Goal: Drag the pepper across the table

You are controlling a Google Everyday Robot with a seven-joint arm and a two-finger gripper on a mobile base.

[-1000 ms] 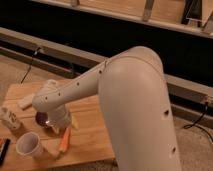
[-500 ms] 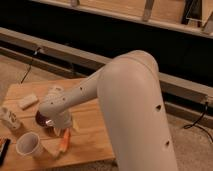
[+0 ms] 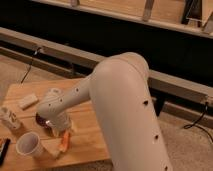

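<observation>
The pepper [image 3: 64, 142] is a slim orange piece lying near the front edge of the light wooden table [image 3: 87, 137], its paler tip towards the front. My gripper [image 3: 64, 129] hangs from the white arm's wrist, directly over the pepper's upper end and touching or very close to it. The wrist partly covers a dark bowl [image 3: 41, 120] just left of the gripper.
A white cup [image 3: 29, 145] stands left of the pepper near the front edge. A pale beige block [image 3: 28, 101] lies at the back left. A small white bottle-like item [image 3: 10, 118] and a dark object [image 3: 4, 150] sit at the left edge. My bulky white arm [image 3: 125, 110] fills the right.
The forearm has shifted a little, uncovering the pale beige block. The pepper stays at nearly the same spot, and the gripper has come down towards it.
</observation>
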